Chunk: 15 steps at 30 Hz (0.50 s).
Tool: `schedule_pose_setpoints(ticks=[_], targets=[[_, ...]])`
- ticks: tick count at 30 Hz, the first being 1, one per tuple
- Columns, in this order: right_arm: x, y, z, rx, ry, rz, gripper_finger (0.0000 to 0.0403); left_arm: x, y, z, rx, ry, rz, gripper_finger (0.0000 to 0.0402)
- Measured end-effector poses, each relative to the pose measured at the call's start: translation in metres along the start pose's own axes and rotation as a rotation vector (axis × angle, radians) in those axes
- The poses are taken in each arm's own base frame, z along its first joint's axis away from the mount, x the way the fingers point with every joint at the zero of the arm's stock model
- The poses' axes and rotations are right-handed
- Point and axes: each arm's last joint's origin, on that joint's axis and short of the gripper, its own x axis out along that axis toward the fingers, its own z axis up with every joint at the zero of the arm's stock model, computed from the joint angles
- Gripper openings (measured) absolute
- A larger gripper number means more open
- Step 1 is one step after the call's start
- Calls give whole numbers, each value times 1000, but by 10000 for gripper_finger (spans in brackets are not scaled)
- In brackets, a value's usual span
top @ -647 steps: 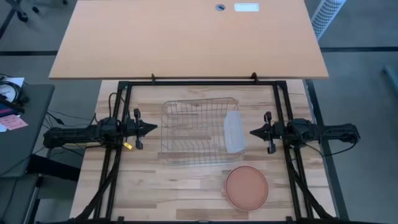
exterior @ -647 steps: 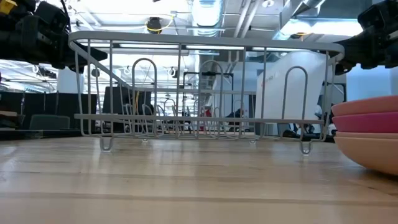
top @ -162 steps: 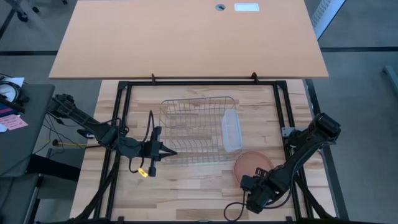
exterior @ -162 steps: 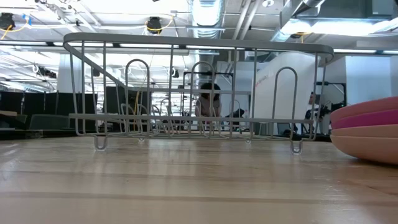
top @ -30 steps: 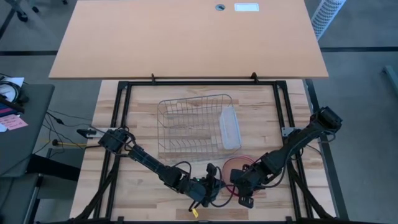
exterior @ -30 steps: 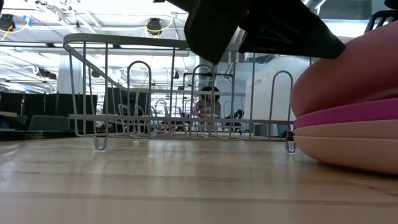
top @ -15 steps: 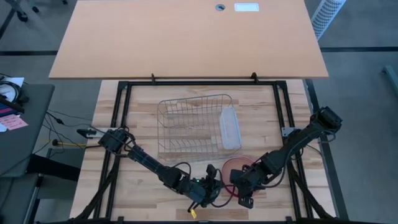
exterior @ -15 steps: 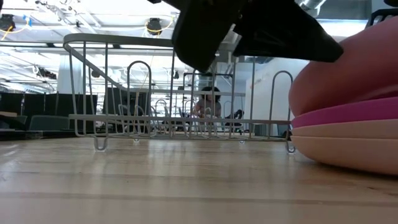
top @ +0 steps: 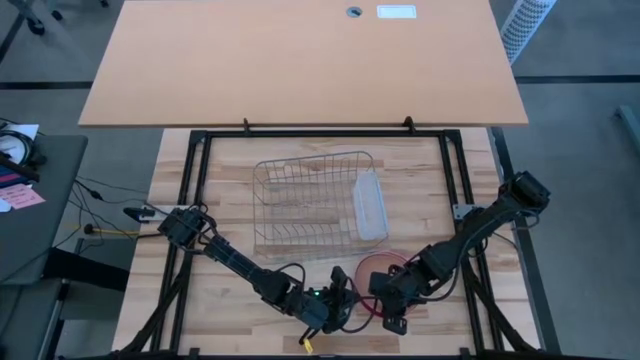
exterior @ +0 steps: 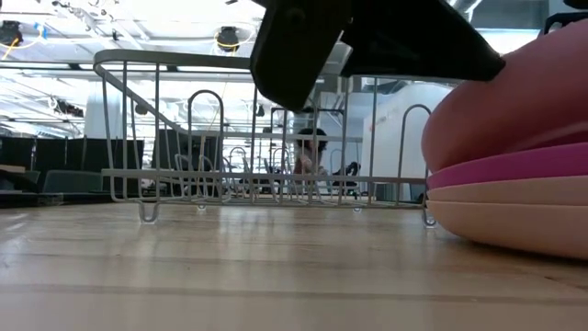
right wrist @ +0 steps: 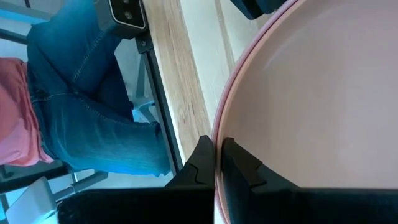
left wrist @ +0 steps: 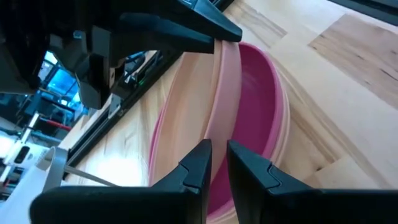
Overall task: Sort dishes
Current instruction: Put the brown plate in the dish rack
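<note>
The wire rack (top: 312, 205) at the desk (top: 230, 180) centre holds 0 plates: judged from this, sorting has barely begun. The stack of plates (exterior: 514, 198) sits on the near right of the desk. The top pale pink plate (left wrist: 225, 93) is tilted up off the magenta plate (left wrist: 255, 118). The left gripper (left wrist: 214, 158) fingers pinch its rim. The right gripper (right wrist: 217, 152) fingers, pressed nearly together, pinch the same rim opposite.
</note>
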Motion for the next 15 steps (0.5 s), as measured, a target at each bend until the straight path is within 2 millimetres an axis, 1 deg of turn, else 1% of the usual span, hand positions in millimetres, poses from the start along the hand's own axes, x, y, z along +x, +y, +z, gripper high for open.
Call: schedule_pose_setpoints(ticks=[15], targets=[[0,0,0,-3,-2,4,11,-2,-2,3,20,-24,-12,47]])
